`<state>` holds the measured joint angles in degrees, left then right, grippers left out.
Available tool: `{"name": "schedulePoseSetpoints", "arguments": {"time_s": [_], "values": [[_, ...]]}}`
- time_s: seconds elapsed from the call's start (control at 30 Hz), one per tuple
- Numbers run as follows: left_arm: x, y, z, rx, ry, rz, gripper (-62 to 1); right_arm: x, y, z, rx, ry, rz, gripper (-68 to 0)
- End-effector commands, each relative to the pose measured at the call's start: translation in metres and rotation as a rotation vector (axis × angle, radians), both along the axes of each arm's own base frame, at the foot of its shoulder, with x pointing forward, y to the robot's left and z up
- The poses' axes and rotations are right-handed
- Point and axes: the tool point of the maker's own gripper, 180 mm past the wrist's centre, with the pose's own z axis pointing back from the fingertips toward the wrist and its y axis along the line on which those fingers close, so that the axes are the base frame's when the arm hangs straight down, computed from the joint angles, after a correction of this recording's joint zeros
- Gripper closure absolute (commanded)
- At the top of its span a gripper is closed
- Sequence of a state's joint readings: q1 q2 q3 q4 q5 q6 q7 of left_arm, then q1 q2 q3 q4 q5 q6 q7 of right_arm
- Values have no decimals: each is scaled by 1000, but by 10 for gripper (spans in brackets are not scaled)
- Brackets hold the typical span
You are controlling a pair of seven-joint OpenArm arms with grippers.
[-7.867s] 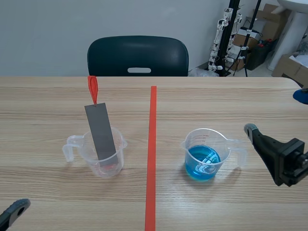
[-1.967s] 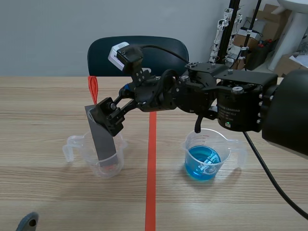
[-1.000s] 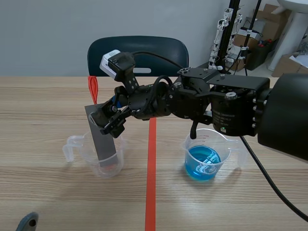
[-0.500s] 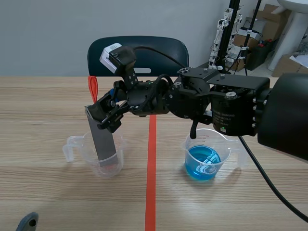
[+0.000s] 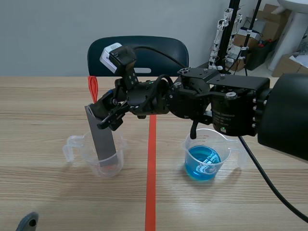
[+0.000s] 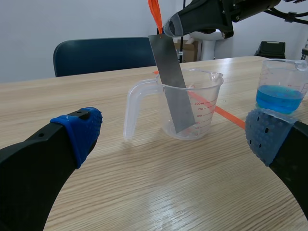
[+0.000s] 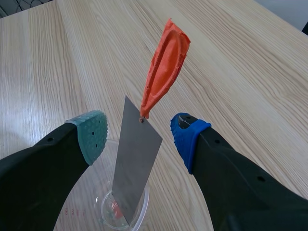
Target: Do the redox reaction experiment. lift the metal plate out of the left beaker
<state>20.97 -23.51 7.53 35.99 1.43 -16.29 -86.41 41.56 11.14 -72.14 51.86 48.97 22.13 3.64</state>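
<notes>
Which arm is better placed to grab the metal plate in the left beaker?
Right. The right gripper, open, straddles the plate at its top; the left gripper sits low by the table, short of the beaker.

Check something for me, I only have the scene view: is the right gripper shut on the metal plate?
Observer: No. The right wrist view shows the right gripper open. The top end of the metal plate stands between its jaws, with a gap on each side.
Operator: Left arm? I only get a sliver of it.
Observer: The left wrist view shows the left gripper open and low over the table, with the left beaker ahead of it.
</notes>
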Motion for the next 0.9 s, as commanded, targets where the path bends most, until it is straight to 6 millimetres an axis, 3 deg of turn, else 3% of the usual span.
{"name": "schedulePoseSetpoints", "arguments": {"time_s": [0.0, 0.2, 0.33, 0.77, 0.87], "values": [[0, 4, 11, -15, -51, 5, -623, 6, 5, 19, 46, -29, 4, -302], [0, 4, 11, -15, -51, 5, -623, 6, 5, 19, 45, -28, 4, -301], [0, 4, 11, -15, -51, 5, -623, 5, 5, 16, 31, -20, 5, -226], [0, 4, 11, -15, -51, 5, -623, 4, 4, 11, 24, 24, -7, -222], [0, 4, 11, -15, -51, 5, -623, 3, 4, 11, 24, 24, -5, -159]]}}
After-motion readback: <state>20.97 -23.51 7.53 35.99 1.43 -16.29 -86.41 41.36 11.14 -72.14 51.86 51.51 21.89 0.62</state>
